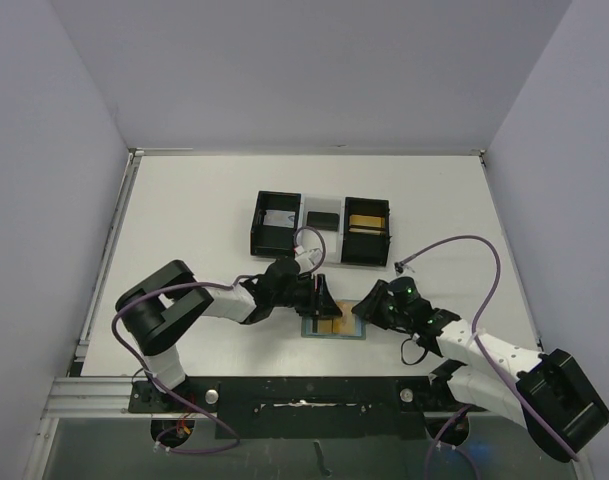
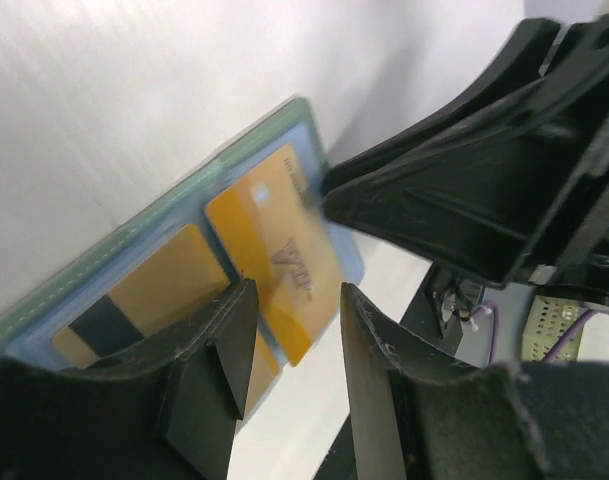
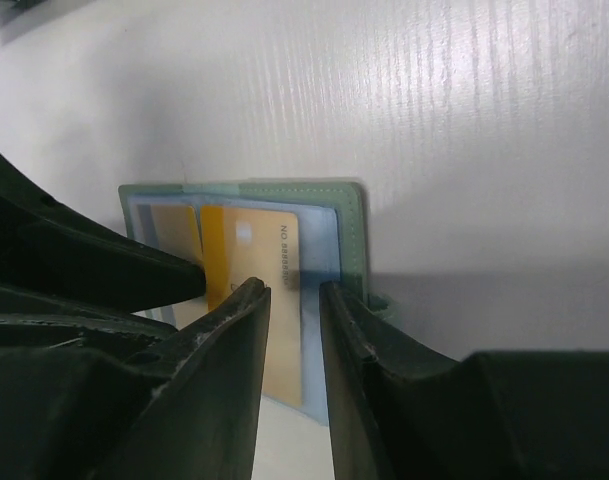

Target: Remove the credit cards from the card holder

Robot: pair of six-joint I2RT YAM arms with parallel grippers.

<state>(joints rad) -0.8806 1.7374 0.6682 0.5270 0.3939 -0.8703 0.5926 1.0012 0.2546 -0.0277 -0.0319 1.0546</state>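
**Q:** Where was the holder (image 1: 336, 328) found, and why there?

**A:** It was laid open on the table (image 1: 194, 220), pockets upward, near the near edge and between the two arms. So placed, it could presumably be reached by both at once.

**Q:** How were the pincers held?

**A:** The left pincer (image 2: 296, 300) was held about a third open, with nothing between its fingers. It was set low over the holder, probably so that the holder could be steadied. The right pincer (image 3: 289, 292) was narrowed to a slim gap over the card (image 3: 246, 250), which lay skewed with one end past its pocket. Whether the card was actually pinched could not be told. The second card (image 2: 149, 295) was lodged in its pocket, so the task was judged barely begun.

**Q:** What was shown by one view and not by another?

**A:** Only in the left wrist view was a fingertip of the right pincer shown meeting the card's edge, and the dark stripe on the second card made out. In both wrist views the green border around the holder's far corner was shown. Only in the top view was the tray (image 1: 256, 225) included, well beyond the holder, but the gaps between the fingers were too small to be read there
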